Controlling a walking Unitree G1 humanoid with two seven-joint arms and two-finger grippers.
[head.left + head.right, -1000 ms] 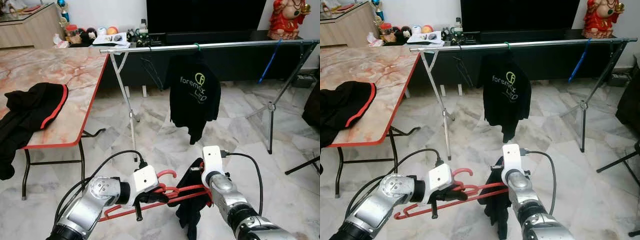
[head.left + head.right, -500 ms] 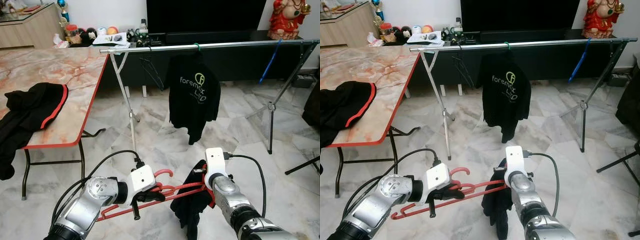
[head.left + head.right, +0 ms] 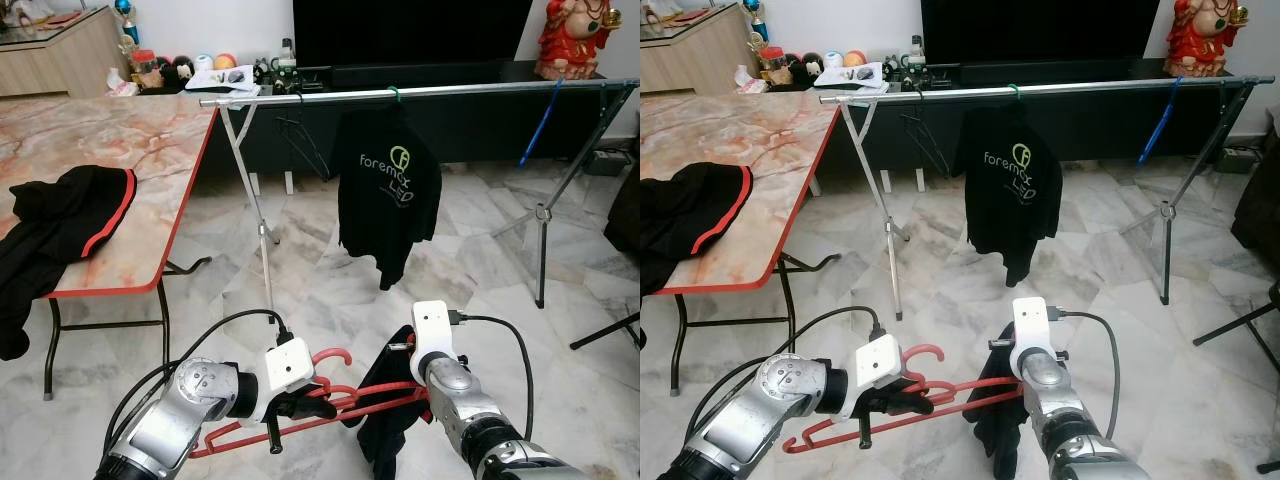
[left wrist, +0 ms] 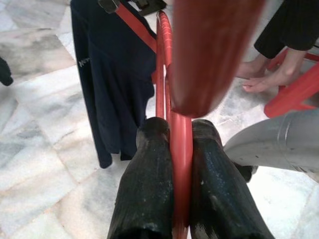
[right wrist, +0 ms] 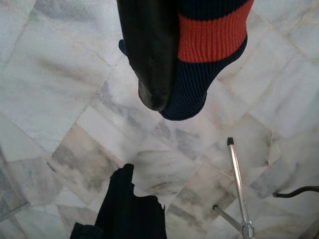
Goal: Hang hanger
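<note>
Now, at my far left, the marble surface [image 3: 130, 150] carries a black jacket with red trim [image 3: 60, 225], well apart from my work. My left gripper [image 3: 300, 402] sits low in front of me, its two black fingers [image 4: 149, 174] pinched shut on the bar of the red hanger [image 3: 330, 405], whose hook curls up just beside the wrist. Compared with a second ago, both arms have barely moved, so the hanger lies about as low and as far from the rail [image 3: 420, 92] as it was. That suggests I am settling the load, not yet lifting it. To the right, my right gripper [image 3: 420, 385] is closed on the dark garment [image 3: 385, 425] draped there; one finger presses against its red-banded cuff [image 5: 209, 37]. Beyond, a black printed shirt [image 3: 388, 190] already hangs on the rail, with free rail to either side of it. I judge the raise toward it is what remains.
</note>
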